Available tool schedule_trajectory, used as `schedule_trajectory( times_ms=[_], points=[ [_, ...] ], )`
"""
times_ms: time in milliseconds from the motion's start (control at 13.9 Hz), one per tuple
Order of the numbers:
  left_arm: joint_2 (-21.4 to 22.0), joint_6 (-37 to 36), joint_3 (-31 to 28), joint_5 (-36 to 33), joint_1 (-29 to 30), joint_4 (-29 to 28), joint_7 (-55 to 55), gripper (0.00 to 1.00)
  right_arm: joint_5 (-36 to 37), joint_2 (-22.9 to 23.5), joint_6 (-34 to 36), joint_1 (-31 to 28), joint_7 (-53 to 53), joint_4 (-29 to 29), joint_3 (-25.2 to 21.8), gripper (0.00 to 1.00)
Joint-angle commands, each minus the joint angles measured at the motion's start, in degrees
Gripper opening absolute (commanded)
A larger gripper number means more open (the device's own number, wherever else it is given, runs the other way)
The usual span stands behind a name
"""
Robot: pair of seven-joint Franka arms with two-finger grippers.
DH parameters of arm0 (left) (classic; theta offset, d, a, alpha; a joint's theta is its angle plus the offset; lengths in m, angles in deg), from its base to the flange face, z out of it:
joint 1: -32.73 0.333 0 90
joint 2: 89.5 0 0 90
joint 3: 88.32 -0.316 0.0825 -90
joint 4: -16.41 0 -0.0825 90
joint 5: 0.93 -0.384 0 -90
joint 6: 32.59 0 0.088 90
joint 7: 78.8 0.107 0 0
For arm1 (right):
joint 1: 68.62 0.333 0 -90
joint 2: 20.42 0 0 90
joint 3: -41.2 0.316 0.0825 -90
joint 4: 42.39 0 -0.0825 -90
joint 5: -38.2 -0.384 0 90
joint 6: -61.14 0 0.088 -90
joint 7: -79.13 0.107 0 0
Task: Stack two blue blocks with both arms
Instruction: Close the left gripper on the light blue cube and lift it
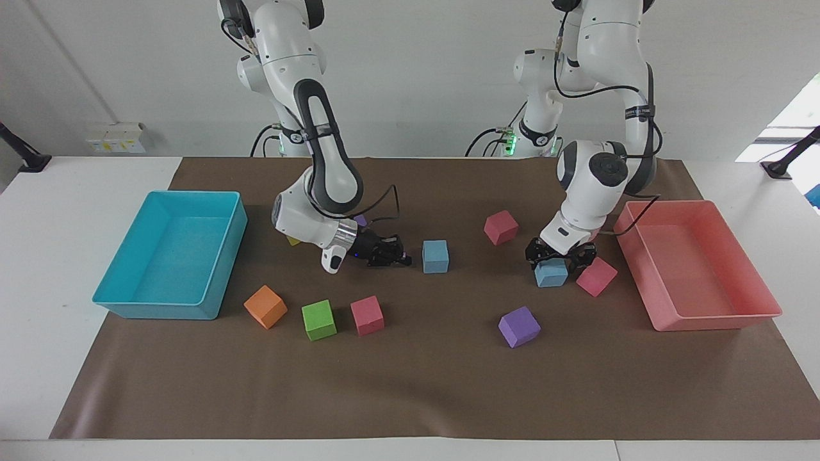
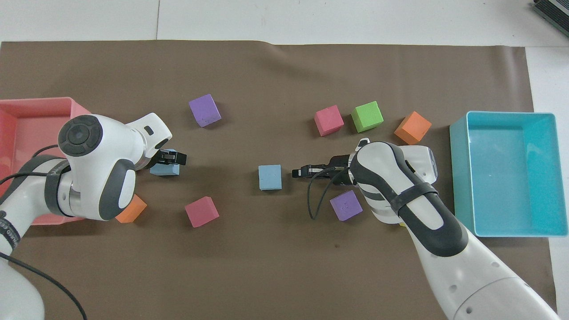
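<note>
I read no labels. My left tool, fingers spread, straddles one blue block by the pink tray. Right tool (spread not discernible) waits beside the second blue block, mid-bench.

One tray sits at the right arm's end of the mat, the other tray at the left arm's end. The middle block lies just beside the right gripper. The left gripper is low over the second block, near the other tray
</note>
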Motion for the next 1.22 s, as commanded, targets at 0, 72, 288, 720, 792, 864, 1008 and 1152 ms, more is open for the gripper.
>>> schedule_trajectory(
  times_ms=[0,72,288,720,792,864,1008,1152],
  points=[
    [-0.31,1.61,-0.73,-0.39,-0.54,-1.27,-1.07,1.0,-2.17,0.39,-1.49,0.11,-2.12,-0.23,0.29,0.0],
    [-0.31,1.7,-0.73,-0.39,-0.54,-1.27,-1.07,1.0,-2.17,0.39,-1.49,0.11,-2.12,-0.23,0.29,0.0],
    [-0.4,1.61,-0.73,-0.39,-0.45,-1.36,-1.07,1.0,-2.17,0.39,-1.49,0.11,-2.12,-0.23,0.29,0.0],
    [-0.58,1.96,-0.73,-0.39,-0.36,-1.45,-0.99,0.95,-2.17,0.39,-1.49,0.11,-2.12,-0.23,0.29,0.0],
    [-0.58,1.79,-0.73,-0.39,-0.27,-1.45,-0.99,0.85,-2.17,0.39,-1.49,0.11,-2.12,-0.23,0.37,0.0],
    [-0.58,1.7,-0.73,-0.39,-0.27,-1.45,-0.9,0.75,-2.17,0.39,-1.49,0.2,-2.12,-0.23,0.37,0.0],
    [-0.58,1.52,-0.73,-0.39,-0.19,-1.45,-0.81,0.57,-2.17,0.39,-2.18,0.63,-2.12,-0.23,0.37,0.0],
    [-0.58,1.52,-0.73,-0.39,-0.19,-1.45,-0.81,0.46,-2.52,0.39,-2.45,1.17,-2.03,-0.23,0.37,0.0]
  ],
)
